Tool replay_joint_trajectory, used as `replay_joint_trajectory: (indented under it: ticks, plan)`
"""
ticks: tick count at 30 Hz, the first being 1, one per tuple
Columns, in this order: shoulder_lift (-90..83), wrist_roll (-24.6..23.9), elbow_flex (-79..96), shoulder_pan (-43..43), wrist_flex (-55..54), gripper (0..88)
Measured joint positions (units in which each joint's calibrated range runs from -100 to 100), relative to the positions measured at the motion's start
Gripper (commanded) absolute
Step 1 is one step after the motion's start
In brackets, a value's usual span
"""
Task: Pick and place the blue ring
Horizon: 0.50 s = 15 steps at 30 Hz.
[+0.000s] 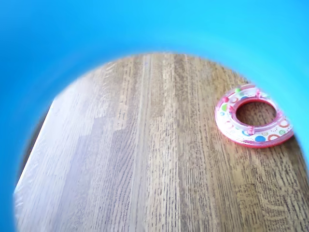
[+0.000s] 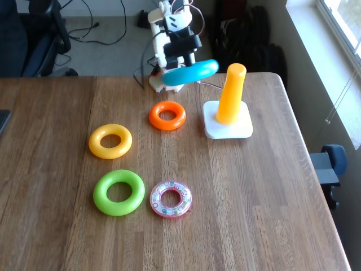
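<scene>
The blue ring [image 2: 190,72] is lifted off the counter [image 2: 254,214], held by the pincer [image 2: 181,66] at the end of the white arm [image 2: 169,28]. It is tilted, with its higher end pointing toward the orange peg [image 2: 231,93], and it hangs just beside the peg's top, not over it. The peg stands upright on a white square base [image 2: 228,127]. An orange ring [image 2: 167,115] lies flat on the counter beside the base, below the blue ring. Farther from the peg lie a yellow ring [image 2: 110,141], a green ring [image 2: 119,192] and a pink beaded ring [image 2: 170,199]. In the wrist view the blue ring [image 1: 154,24] arches close around the lens, framing the pink beaded ring [image 1: 253,116].
</scene>
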Motion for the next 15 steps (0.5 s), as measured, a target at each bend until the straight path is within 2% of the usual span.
replay_joint_trajectory:
  ticks: [8, 15]
  plan:
    - [-0.32, 0.0, 0.0, -10.17, 0.0, 2.4]
    - [-0.8, 0.0, -3.56, -14.43, 0.32, 2.4]
